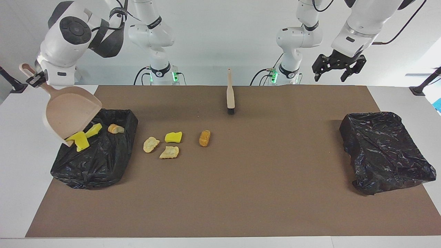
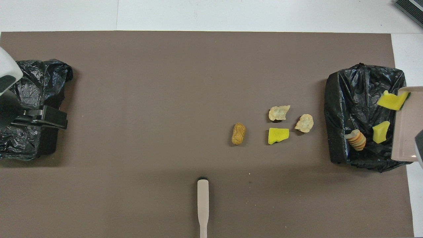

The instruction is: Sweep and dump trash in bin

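Four scraps (image 1: 173, 137) (mat (image 1: 241, 193)), right claw (image 1: 34, 80) tipping dustpan (image 1: 70, 113).

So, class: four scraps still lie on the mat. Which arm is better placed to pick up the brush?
Left. Its open gripper hangs free, while the right gripper holds the dustpan tipped over the bin. The brush lies untouched.

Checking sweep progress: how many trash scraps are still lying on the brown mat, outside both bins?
4, clustered near the right arm's bin: orange-brown lump, yellow sponge chunk, and two pale tan pieces. None appears hidden on the mat.
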`<state>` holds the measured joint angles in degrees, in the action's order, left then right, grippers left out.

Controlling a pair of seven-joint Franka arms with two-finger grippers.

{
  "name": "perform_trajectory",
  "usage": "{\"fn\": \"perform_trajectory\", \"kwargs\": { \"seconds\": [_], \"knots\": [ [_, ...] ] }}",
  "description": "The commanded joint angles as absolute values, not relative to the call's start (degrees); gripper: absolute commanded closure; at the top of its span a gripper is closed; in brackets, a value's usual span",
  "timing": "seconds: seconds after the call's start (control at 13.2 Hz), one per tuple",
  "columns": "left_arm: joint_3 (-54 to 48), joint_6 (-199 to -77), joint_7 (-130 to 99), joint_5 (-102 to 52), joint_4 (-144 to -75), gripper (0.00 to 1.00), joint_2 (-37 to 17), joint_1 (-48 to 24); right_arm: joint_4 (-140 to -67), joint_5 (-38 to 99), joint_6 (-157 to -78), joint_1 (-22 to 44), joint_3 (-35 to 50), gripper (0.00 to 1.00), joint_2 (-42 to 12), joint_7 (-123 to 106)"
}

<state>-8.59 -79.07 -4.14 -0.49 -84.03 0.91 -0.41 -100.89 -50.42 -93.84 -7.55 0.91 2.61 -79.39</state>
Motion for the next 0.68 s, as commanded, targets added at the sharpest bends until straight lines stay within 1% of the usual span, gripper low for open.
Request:
{"fn": "perform_trajectory", "kwargs": {
  "seconds": [0.0, 0.23, 0.38, 0.53, 0.61],
  "knots": [
    [-8.97, -75.07, -0.28, -0.97, -78.32, 0.0, -2.19, 1.23, -99.49, -49.83, -94.83, -7.91, 1.58, 1.0, 3.16, -88.22],
    [-8.44, -76.02, 7.18, -0.88, -79.18, 0.0, -0.45, 3.16, -99.58, -50.71, -96.59, -6.86, 2.2, 1.0, 3.51, -89.83],
    [-8.17, -77.25, 9.75, -0.88, -82.25, 0.0, 1.4, 4.65, -99.84, -54.64, -96.51, -4.41, 2.2, 1.0, 3.78, -86.07],
    [-8.17, -79.61, 9.84, -0.88, -87.77, 0.0, 4.73, 4.83, -100.11, -57.12, -96.5, -2.56, 2.2, 1.0, 4.04, -83.59],
    [-8.09, -80.76, 9.93, -0.97, -89.46, 0.0, 5.7, 4.92, -100.63, -59.39, -96.59, -1.68, 2.2, 1.0, 4.57, -81.84]
  ]
}}
